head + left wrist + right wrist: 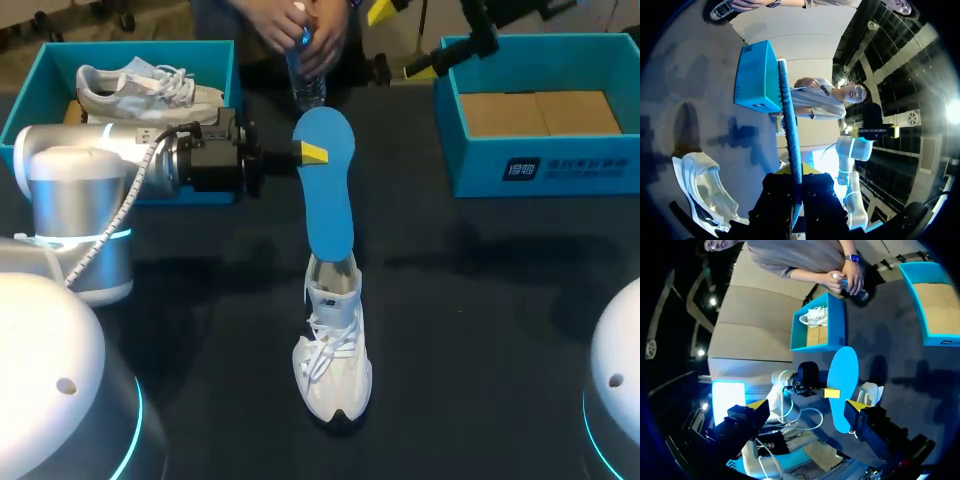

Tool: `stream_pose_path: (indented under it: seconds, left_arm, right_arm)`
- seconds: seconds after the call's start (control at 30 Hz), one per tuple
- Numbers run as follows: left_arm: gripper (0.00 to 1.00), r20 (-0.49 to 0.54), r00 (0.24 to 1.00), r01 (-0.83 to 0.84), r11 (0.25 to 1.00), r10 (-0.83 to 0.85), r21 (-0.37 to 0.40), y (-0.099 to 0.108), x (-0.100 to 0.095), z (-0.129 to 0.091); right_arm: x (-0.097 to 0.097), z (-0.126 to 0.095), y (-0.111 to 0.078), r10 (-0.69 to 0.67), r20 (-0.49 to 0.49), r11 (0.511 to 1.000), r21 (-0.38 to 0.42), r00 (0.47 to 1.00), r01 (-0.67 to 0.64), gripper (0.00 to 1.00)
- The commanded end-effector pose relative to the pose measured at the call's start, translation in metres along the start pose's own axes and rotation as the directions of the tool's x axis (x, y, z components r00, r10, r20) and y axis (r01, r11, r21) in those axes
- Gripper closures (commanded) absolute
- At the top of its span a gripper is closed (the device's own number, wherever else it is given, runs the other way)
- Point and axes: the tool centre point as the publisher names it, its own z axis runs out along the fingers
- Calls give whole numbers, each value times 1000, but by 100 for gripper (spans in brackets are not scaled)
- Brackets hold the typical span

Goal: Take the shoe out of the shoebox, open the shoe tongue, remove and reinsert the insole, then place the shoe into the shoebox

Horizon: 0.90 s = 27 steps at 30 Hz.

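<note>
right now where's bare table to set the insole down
Bare table lies between the shoe and the right shoebox, and a narrower patch between the shoe and my left arm. Crowded at the middle back: the insole in my left hand, and a bottle a person holds.

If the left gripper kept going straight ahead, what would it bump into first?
The left gripper is shut on the blue insole. Beyond it, the line leads to the empty blue shoebox, probably its side wall, though height is hard to judge.
</note>
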Motion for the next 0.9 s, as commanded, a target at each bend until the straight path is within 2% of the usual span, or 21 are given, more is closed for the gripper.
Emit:
stream_pose_path:
  seconds: [0.03, 0.13, 0.3, 0.5, 0.67, 0.9]
  left_arm:
    - [100, 1, 1000, 0, 1000, 0, 0, 0, -1, 1]
    - [100, 1, 1000, 0, 1000, 0, 0, 0, -1, 1]
    - [100, 1, 1000, 0, 1000, 0, 0, 0, -1, 1]
    - [100, 1, 1000, 0, 1000, 0, 0, 0, -1, 1]
    - [100, 1, 1000, 0, 1000, 0, 0, 0, -1, 1]
    - [100, 1, 1000, 0, 1000, 0, 0, 0, -1, 1]
  right_arm:
    - [26, 2, -4, 24, 483, 1000, -29, 875, -11, 0]
    - [39, 6, -5, 37, 580, 999, -40, 814, -17, 0]
    - [49, 18, -9, 63, 689, 998, -55, 722, -34, 0]
    - [55, 33, -20, 68, 741, 998, -48, 668, -48, 0]
    - [68, 47, -27, 70, 778, 998, -57, 625, -40, 0]
    - [76, 55, -34, 91, 805, 995, -93, 586, -27, 0]
